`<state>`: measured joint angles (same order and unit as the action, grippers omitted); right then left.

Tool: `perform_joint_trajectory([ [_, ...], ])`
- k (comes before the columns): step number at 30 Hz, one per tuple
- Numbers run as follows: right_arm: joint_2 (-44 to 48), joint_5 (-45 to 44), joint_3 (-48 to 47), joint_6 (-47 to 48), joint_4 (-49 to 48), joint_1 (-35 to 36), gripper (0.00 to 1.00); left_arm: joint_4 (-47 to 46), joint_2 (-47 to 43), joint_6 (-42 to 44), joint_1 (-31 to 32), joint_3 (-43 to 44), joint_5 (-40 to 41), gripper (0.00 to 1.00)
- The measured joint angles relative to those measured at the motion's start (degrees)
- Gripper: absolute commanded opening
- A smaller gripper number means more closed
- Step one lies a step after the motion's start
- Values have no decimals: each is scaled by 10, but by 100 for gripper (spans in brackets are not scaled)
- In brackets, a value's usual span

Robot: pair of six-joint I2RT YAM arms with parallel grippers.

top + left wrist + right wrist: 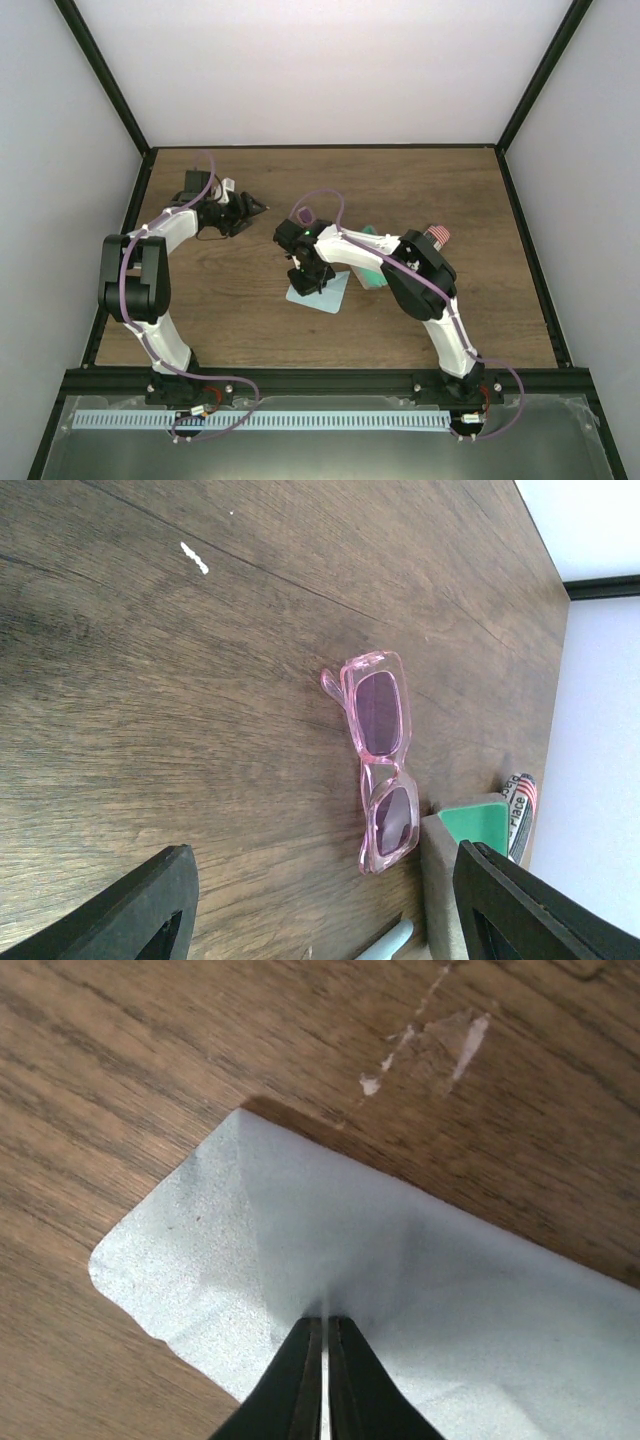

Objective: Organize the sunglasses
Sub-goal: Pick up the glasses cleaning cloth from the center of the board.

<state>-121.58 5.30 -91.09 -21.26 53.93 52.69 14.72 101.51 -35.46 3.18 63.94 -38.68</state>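
The pink sunglasses with purple lenses lie folded on the wood table, ahead of my left gripper and apart from it. That gripper is open and empty, with its jaws wide apart. In the top view it hovers at the back left, and the pink pair is a small purple shape to its right. My right gripper is shut on a light blue cloth, pinching its middle into a peak; it also shows in the top view. The black wire-frame pair is not clearly visible.
A grey case with a green inside lies right beside the pink pair, with a striped case behind it. The striped case also shows by the right arm. A light blue tip pokes in near the grey case.
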Motion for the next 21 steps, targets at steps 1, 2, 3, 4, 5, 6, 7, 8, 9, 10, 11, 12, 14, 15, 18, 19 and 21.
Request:
perform_joint_trajectory([
  [1, 0, 0, 0, -1, 0, 0, 2, 0, 0, 0, 0, 0, 0, 72],
  [2, 0, 0, 0, -2, 0, 0, 1, 0, 0, 0, 0, 0, 0, 72],
  [3, 0, 0, 0, -2, 0, 0, 1, 0, 0, 0, 0, 0, 0, 72],
  [4, 0, 0, 0, -2, 1, 0, 1, 0, 0, 0, 0, 0, 0, 72],
  [5, 0, 0, 0, -3, 1, 0, 1, 0, 0, 0, 0, 0, 0, 72],
  [6, 0, 0, 0, -2, 2, 0, 1, 0, 0, 0, 0, 0, 0, 72],
  [7, 0, 0, 0, -3, 3, 0, 1, 0, 0, 0, 0, 0, 0, 72],
  [8, 0, 0, 0, -2, 3, 0, 1, 0, 0, 0, 0, 0, 0, 72],
  [9, 0, 0, 0, -3, 4, 0, 1, 0, 0, 0, 0, 0, 0, 72],
  [10, 0, 0, -1, -2, 5, 0, 1, 0, 0, 0, 0, 0, 0, 72],
  [11, 0, 0, -1, -2, 7, 0, 1, 0, 0, 0, 0, 0, 0, 72],
  [12, 0, 0, -2, -2, 9, 0, 1, 0, 0, 0, 0, 0, 0, 72],
  [14, 0, 0, -5, -3, 11, 0, 1, 0, 0, 0, 0, 0, -1, 72],
  [15, 0, 0, -7, -4, 11, 0, 1, 0, 0, 1, 0, 0, -1, 72],
  [18, 3, 0, -10, -5, 11, 0, 1, 0, 0, 1, 0, -2, -1, 72],
  [19, 3, 0, -10, -5, 11, 0, 8, 0, 0, 2, 0, -3, -1, 72],
  [21, 4, -1, -10, -5, 11, 0, 24, 0, 0, 2, 0, -3, -2, 72],
])
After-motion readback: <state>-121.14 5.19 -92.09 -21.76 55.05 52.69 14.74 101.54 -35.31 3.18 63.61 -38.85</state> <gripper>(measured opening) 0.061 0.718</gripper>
